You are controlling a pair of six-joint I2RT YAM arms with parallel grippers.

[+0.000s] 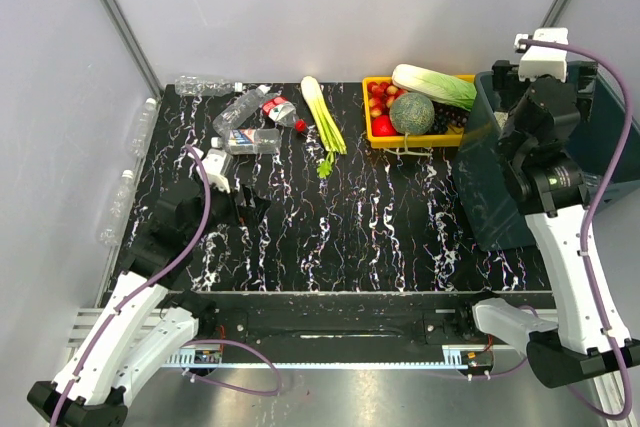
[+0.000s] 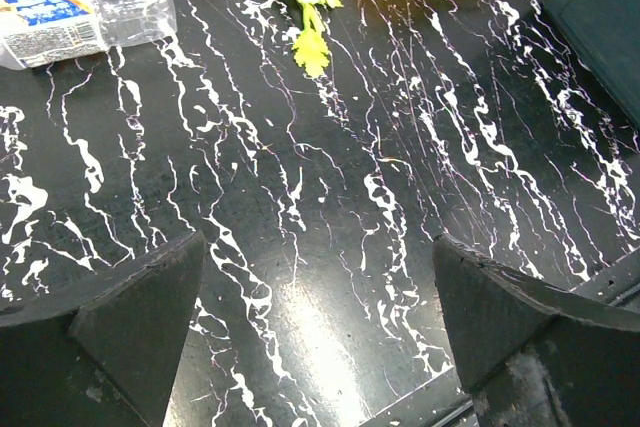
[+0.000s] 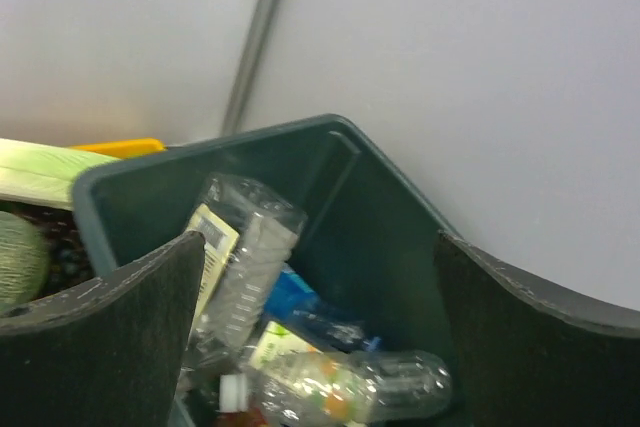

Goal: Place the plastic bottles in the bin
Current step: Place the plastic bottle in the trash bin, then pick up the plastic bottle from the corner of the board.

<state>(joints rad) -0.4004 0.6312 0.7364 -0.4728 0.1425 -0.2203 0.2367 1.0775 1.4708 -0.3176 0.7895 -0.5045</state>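
Black, white-veined table carries four clear bottles in its far left part. One lies along the back edge and another slants just beside it. A red-labelled one is next, and a blue-labelled bottle lies on its side nearest the left arm.

The left gripper hangs well above bare table with its fingers wide apart and nothing between them. The blue-labelled bottle sits well ahead of it, to its left.

The bin stands at the right edge of the table, touching or just beside the yellow tray. That tray holds a melon and other vegetables. Celery lies between the tray and the bottles.

The right gripper is above the open bin with its fingers spread and empty. Below it, inside the bin, one bottle stands tilted near the left wall. Another lies flat on the heap, and there is something blue between them, probably a label, though the view is blurred.
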